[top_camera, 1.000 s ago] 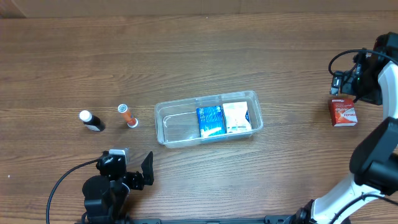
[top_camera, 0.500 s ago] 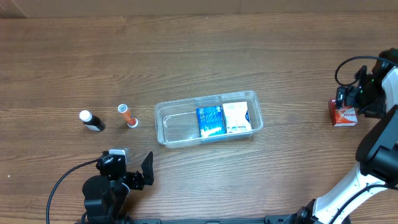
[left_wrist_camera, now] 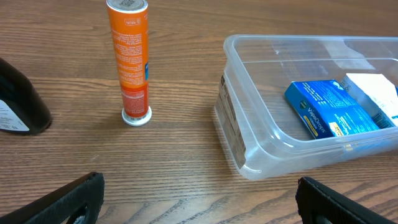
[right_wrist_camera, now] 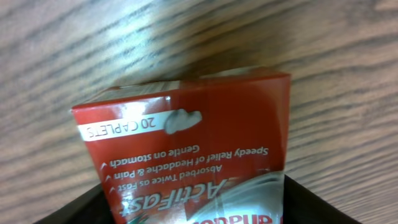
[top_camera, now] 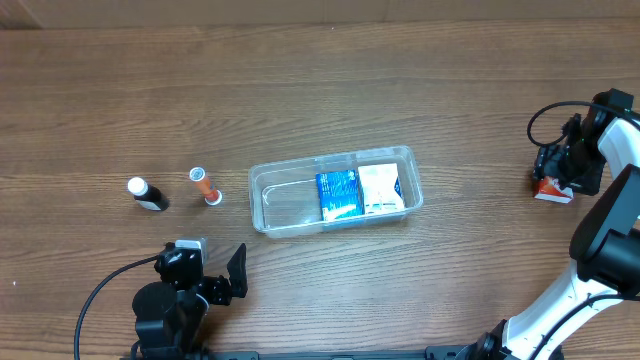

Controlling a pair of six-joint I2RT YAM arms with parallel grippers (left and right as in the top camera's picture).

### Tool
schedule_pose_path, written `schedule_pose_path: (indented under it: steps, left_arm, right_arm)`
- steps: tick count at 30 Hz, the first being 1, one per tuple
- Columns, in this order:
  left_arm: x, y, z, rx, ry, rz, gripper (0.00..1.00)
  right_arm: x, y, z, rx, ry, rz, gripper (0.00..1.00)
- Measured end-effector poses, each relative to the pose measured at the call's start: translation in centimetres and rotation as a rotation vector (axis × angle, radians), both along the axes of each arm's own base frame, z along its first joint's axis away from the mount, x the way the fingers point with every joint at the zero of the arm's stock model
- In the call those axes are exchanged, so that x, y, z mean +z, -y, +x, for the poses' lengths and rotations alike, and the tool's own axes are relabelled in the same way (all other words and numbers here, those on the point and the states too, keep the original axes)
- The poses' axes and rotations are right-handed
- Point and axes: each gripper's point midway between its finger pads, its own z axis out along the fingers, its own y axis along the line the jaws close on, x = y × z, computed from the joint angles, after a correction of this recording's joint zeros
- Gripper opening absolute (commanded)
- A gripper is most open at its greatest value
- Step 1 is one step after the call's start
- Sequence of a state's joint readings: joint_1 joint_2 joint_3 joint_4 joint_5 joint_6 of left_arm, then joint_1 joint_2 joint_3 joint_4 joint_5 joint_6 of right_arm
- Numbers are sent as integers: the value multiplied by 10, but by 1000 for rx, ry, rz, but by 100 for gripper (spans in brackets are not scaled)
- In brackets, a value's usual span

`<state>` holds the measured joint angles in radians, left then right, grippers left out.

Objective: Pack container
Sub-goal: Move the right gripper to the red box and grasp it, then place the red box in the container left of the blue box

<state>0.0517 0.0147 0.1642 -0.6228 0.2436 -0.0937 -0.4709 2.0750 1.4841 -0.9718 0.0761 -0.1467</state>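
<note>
The container (top_camera: 256, 190) is a clear tub at the table's middle, with a blue box (top_camera: 338, 194) and a white box (top_camera: 380, 188) lying in its right half. Its near corner (left_wrist_camera: 239, 134) shows in the left wrist view, ahead and right of my open left gripper (left_wrist_camera: 199, 199). At the far right, my right gripper (top_camera: 556, 178) sits down over a red medicine box (top_camera: 552, 193). In the right wrist view the red box (right_wrist_camera: 186, 137) fills the gap, with both black fingers against its sides.
An orange tube (top_camera: 204, 186) stands upright left of the container, also ahead of the left gripper (left_wrist_camera: 129, 56). A black bottle with a white cap (top_camera: 148, 195) lies further left (left_wrist_camera: 18, 102). The left arm's base and cable sit at the front left edge.
The right gripper has come down over the red box and its fingers have drawn in against it. The left arm and everything else stayed put.
</note>
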Motion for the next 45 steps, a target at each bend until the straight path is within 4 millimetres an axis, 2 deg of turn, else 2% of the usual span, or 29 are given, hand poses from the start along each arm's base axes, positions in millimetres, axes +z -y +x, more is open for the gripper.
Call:
schedule_pose_path:
  steps: [4, 5, 7, 12, 14, 15, 17, 20, 22, 24, 26, 28, 30, 37, 41, 44, 45]
  left_arm:
    - [0, 0, 0, 0, 0, 0, 100]
    - [0, 0, 0, 0, 0, 0, 100]
    - [0, 0, 0, 0, 0, 0, 100]
    - [0, 0, 0, 0, 0, 0, 100]
    - [0, 0, 0, 0, 0, 0, 100]
    - [0, 0, 0, 0, 0, 0, 100]
    - [0, 0, 0, 0, 0, 0, 100]
    - [0, 0, 0, 0, 0, 0, 100]
    - [0, 0, 0, 0, 0, 0, 100]
    - [0, 0, 0, 0, 0, 0, 100]
    - [0, 0, 0, 0, 0, 0, 100]
    - [0, 0, 0, 0, 0, 0, 100]
    - [0, 0, 0, 0, 0, 0, 100]
    - [0, 0, 0, 0, 0, 0, 100]
    - [0, 0, 0, 0, 0, 0, 100]
    - [0, 0, 0, 0, 0, 0, 100]
    - [0, 0, 0, 0, 0, 0, 100]
  right_arm:
    - [0, -11, 6, -106, 21, 26, 59]
    - [0, -16, 8, -127, 25, 40, 54]
    - [1, -31, 12, -148, 27, 83, 51]
    - [11, -107, 31, -63, 28, 233, 47]
    - [26, -139, 36, 8, 45, 249, 46]
    - [41, -156, 39, 49, 72, 250, 46]
    - [91, -185, 40, 128, 160, 234, 47]
    - [183, -218, 38, 240, 390, 203, 46]
    - [245, -246, 19, 328, 551, 202, 46]
    - [272, -271, 3, 386, 618, 221, 47]
    - [282, -311, -13, 469, 635, 269, 46]
    - [274, -348, -19, 520, 605, 313, 47]
    - [252, -380, -23, 549, 551, 343, 46]
    - [160, -472, -43, 616, 334, 379, 47]
    - [112, -505, -57, 631, 229, 367, 47]
    - [78, -510, -60, 606, 155, 338, 48]
    - [70, -510, -60, 600, 140, 328, 54]
